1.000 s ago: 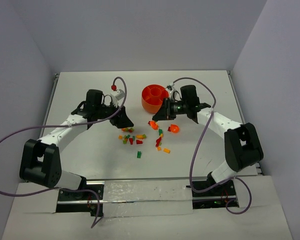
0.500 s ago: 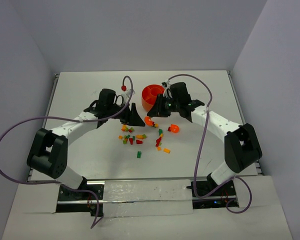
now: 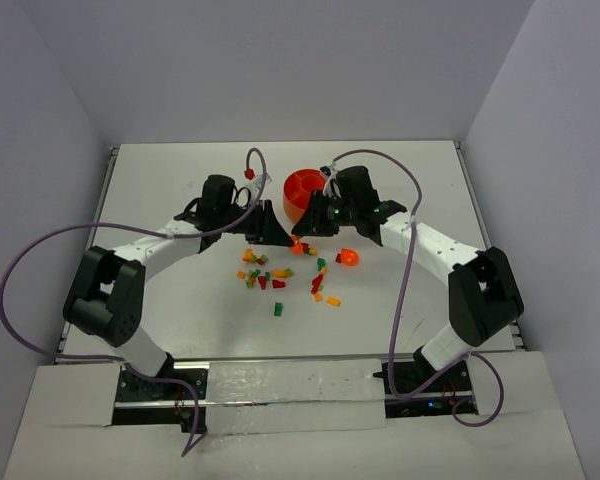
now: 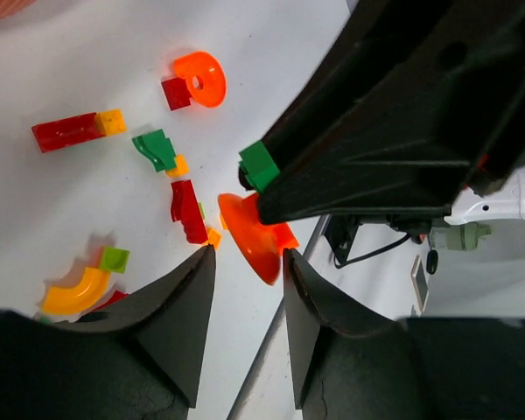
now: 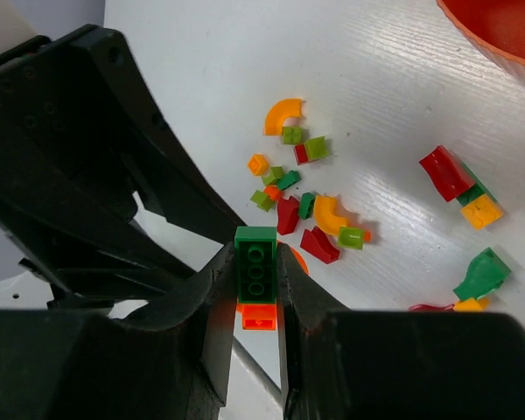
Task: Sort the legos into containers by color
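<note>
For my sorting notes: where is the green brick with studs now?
Right wrist view, centre: the green brick is clamped in the right gripper, an orange piece just below it, the left gripper close beside.

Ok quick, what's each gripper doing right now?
Left gripper: open, fingers either side of an orange piece.
Right gripper: shut on a green brick.

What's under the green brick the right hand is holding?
An orange piece sits directly below the green brick. The right hand covers where they meet.
</note>
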`<state>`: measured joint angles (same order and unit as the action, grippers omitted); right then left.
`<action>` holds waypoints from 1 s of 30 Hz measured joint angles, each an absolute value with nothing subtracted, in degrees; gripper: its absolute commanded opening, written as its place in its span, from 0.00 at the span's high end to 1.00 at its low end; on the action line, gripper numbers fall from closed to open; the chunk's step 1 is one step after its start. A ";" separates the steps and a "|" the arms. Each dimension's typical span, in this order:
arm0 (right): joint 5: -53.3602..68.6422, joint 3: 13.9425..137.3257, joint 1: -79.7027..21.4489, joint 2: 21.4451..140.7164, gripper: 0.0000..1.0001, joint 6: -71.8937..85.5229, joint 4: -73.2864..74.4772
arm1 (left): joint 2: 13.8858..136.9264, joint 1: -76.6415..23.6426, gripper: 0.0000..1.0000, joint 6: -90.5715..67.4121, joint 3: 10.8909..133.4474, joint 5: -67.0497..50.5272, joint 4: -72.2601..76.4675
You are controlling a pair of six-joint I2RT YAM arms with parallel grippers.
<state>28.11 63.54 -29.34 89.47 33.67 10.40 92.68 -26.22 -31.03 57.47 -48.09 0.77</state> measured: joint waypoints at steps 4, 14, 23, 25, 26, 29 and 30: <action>27.14 63.81 -29.92 89.47 1.00 33.45 11.05 | 94.20 -26.22 0.77 -32.28 58.11 -48.95 0.47; 23.75 65.66 -30.51 89.31 1.00 33.57 12.92 | 95.62 -26.17 1.00 -32.56 59.83 -49.36 0.23; 21.93 66.82 -28.83 88.22 1.00 28.53 16.43 | 95.41 -23.19 1.00 -26.07 59.57 -46.65 -5.74; 21.47 66.85 -26.78 86.81 1.00 24.88 18.58 | 95.18 -20.86 1.00 -22.03 59.97 -43.83 -9.86; 21.31 66.85 -25.24 86.00 1.00 22.09 19.57 | 95.10 -19.56 1.00 -19.51 60.26 -41.35 -11.90; 19.70 65.83 -19.35 82.74 1.00 12.28 22.71 | 93.99 -15.55 1.00 -11.97 60.46 -31.96 -16.73; 18.58 65.06 -17.36 81.61 1.00 9.19 23.70 | 93.34 -14.39 1.00 -9.71 60.36 -28.80 -17.79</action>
<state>18.58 65.06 -17.36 81.61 9.19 23.70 93.34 -14.39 -9.71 60.36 -28.80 -17.79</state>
